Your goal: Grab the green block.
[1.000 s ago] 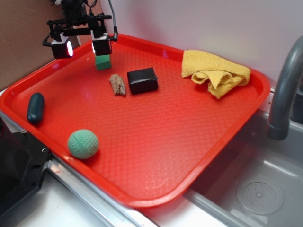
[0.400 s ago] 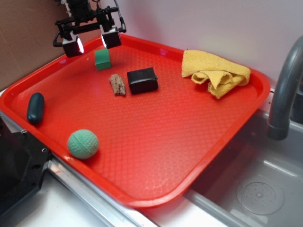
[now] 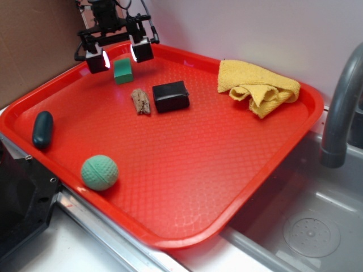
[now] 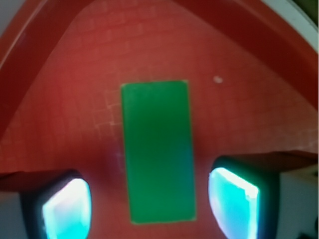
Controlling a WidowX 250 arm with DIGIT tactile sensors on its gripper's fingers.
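Between spread end effector [image 4: 149, 206] fingers, green block [image 4: 157, 149]

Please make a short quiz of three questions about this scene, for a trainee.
1. True or false: the gripper is shut on the green block.
2. What lies between the green block and the black block? A) yellow cloth B) piece of wood C) green ball
3. In the wrist view, where is the green block relative to the fingers?

Key:
1. False; it is open.
2. B, the piece of wood.
3. Between them, untouched.
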